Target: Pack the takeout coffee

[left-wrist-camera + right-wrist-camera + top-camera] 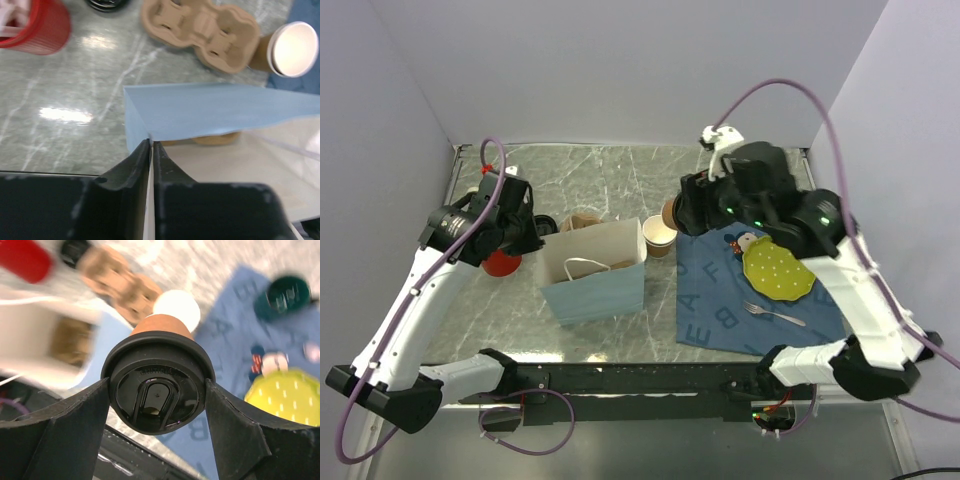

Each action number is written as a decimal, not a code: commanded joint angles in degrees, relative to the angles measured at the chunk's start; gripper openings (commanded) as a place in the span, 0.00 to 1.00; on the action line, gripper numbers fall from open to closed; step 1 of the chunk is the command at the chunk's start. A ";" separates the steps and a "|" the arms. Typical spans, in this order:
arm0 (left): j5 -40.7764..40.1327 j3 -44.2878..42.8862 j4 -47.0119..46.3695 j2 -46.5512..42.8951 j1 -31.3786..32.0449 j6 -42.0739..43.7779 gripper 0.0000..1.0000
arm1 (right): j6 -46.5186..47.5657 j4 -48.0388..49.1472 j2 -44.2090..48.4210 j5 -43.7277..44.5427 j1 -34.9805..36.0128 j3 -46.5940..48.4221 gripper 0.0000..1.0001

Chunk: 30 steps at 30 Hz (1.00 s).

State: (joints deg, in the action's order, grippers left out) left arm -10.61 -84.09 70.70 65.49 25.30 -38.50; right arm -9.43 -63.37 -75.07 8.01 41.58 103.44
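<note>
The takeout coffee [157, 390], a tan paper cup under a black lid, sits between the fingers of my right gripper [157, 384], which is shut on the lid's sides. From above, that gripper [686, 208] hangs over the left edge of the blue mat, just right of the bag. The light-blue paper bag [595, 270] stands open mid-table. My left gripper [151, 144] is shut on the bag's left top edge, with white paper pinched between its fingers. A second kraft cup [658, 237], open and lidless, stands beside the bag's right corner.
A brown pulp cup carrier [200, 25] lies behind the bag, with a loose black lid [105, 4] and a red cup [35, 25] to its left. The blue letter mat [720, 310] holds a yellow-green plate [778, 270], a fork [775, 316] and a dark green mug [285, 295].
</note>
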 commanded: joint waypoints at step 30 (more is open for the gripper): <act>15.72 -2.38 -3.46 -2.21 -0.16 10.21 0.37 | 25.07 9.32 -0.52 -16.81 15.80 -2.45 0.50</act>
State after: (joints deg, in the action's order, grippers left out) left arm 5.32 -83.70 68.18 64.20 25.26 -27.99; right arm 12.99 -55.37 -75.05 -11.66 55.55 102.26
